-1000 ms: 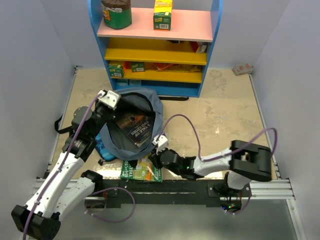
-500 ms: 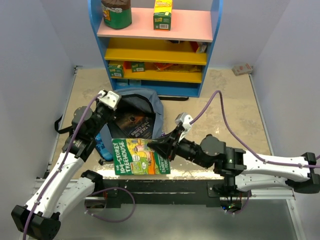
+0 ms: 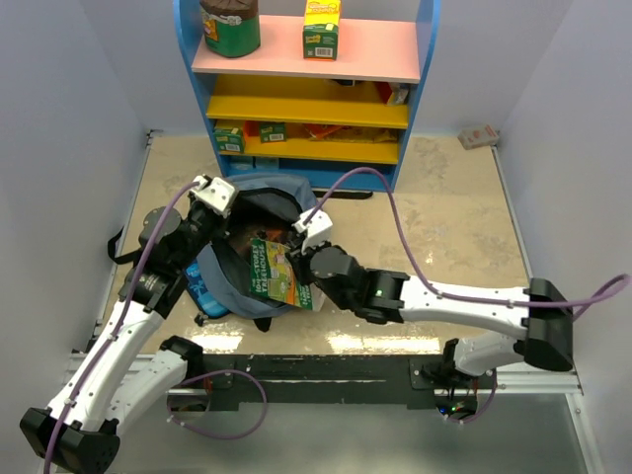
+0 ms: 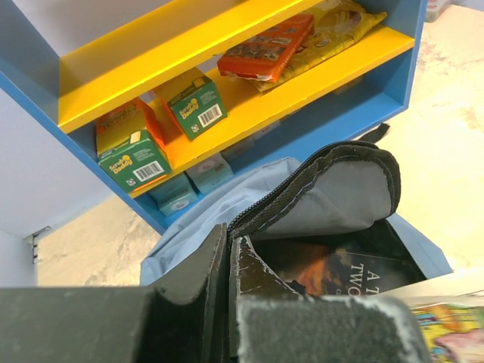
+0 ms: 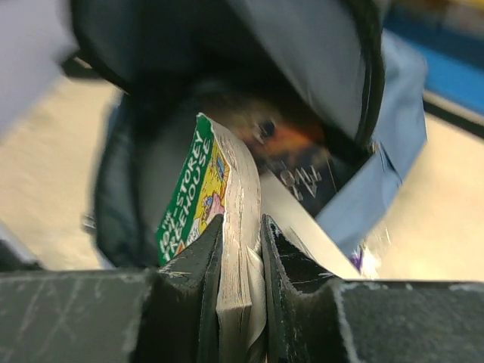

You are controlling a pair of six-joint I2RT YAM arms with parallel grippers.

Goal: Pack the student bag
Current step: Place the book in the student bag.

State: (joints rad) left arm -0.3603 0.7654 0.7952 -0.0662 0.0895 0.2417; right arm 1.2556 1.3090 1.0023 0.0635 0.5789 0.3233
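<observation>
**Sliding a second book into the held-open bag**

Working at the soft dusty grey-blue fabric student bag (image 3: 229, 288), lying mouth-up on the pale mottled desk (image 3: 444, 227) toward 9 o'clock of its middle, just at 6 o'clock of the blue shelf unit (image 3: 306, 99) with yellow and pink boards. Lifting the bag's dark zipped rim at its 11 o'clock edge with the left tool (image 4: 228, 249), pressed together on that rim, arching the mouth wide. Pinching a green cartoon-covered paperback book (image 5: 200, 197) across its page edge with the right tool (image 5: 242, 227). Reaching in from the bag's 4 o'clock side, the paperback's leading end over the opening, above a dark-covered book (image 4: 340, 268) already lying inside.

Looks like the insertion step, partly done: not yet released; cannot tell whether touching the dark-covered book. Next, probably: push further toward 10 o'clock, down along the dark lining and under the raised flap, then spread the right tool only once well inside. Calls for holding the rim up and steering clear of the zipper edge, where a corner could catch.
</observation>
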